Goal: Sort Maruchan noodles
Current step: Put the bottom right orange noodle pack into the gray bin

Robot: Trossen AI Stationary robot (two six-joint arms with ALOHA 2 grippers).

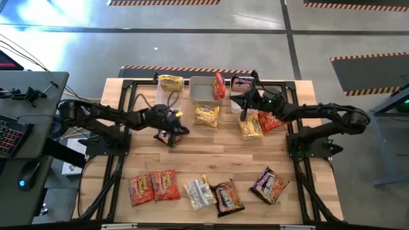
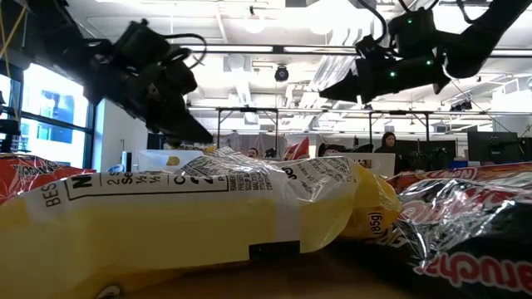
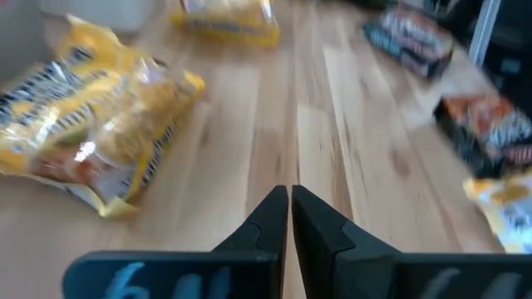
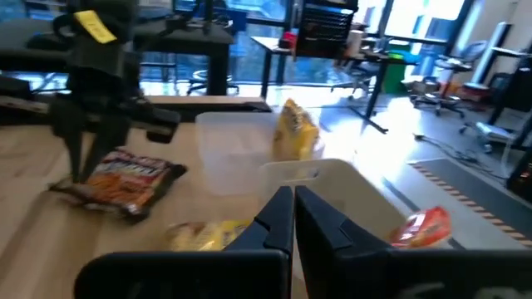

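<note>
noodle packets point(image 1: 208, 115): strewn over the wooden surface point(image 1: 128, 160), some in tubs point(image 1: 203, 89) | feel: likely light, crinkly, slippery, so pinch a sealed edge | left claw point(image 3: 289, 198): closed, empty, above dark packet point(image 1: 167, 137) | right claw point(image 4: 293, 199): closed, empty, by tubs

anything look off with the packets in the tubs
One red-orange packet stands on edge, leaning against the middle tub wall rather than lying flat. A yellow packet stands upright in the left tub.
</note>
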